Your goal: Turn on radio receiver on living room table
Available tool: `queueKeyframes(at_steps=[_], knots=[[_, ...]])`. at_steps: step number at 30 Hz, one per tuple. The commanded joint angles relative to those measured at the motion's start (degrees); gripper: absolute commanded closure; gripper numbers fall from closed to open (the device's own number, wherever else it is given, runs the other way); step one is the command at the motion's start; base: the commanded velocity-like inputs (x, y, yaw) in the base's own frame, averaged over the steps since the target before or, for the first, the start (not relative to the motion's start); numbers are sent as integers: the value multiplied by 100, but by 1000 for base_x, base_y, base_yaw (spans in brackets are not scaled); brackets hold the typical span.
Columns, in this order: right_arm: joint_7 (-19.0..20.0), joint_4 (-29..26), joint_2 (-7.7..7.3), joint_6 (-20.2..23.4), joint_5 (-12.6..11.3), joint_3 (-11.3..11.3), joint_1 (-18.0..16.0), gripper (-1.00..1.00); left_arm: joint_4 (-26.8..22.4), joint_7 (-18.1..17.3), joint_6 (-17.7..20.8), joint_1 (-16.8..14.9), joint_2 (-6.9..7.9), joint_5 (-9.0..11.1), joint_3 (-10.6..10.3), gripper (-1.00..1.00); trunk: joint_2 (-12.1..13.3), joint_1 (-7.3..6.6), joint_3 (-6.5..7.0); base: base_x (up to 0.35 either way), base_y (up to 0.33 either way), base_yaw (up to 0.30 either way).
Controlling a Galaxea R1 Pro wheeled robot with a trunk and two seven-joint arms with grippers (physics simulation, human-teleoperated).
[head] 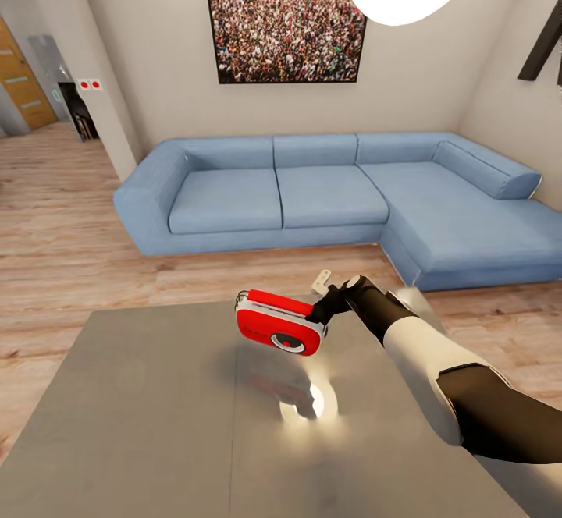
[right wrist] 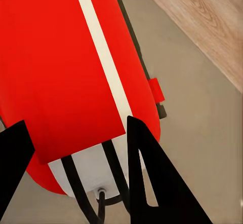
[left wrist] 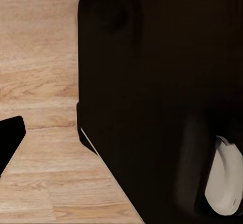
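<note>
Here your right tool (head: pixel 318 317) is at the radio (head: pixel 281 329), which appears raised off the bench (head: pixel 140 424) near its far edge, about midway along; its reflection lies on the glossy top beneath it. In the right wrist view the two dark fingers (right wrist: pixel 152 173) stand spread on either side of the radio's (right wrist: pixel 66 67) white end and the wire handle there. Whether they actually pinch the casing or the handle cannot be told from these pictures, so treat the grip as unconfirmed.

The round dial faces you and the red top is tipped up toward the sofa (head: pixel 343 198) beyond the bench. The left wrist view looks past a dark part of the robot's own body at plank floor (left wrist: pixel 40 72); the left tool's spread cannot be judged there.

As for progress: you have reached the bench in the living room and brought the right tool onto the radio, so the approach is done. No lit display or other sign of power shows. The switching itself appears to be what remains, and you will probably need a firm press on the radio.
</note>
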Motion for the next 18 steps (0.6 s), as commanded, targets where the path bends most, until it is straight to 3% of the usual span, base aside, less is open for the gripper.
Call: queueKeyframes(at_steps=[1,12,18], knots=[[1,-3,0,1,-28,-14,-1,100,-60,1,4,0,-1,0,0,-100,0,0,10,0,0,0],[1,-3,6,1,-40,-18,-1,100,-435,-3,24,0,59,-36,0,-100,0,0,83,0,0,0],[-7,-3,13,7,-47,-21,-1,100,-1004,-17,92,0,87,-54,0,-100,0,0,85,0,0,0]])
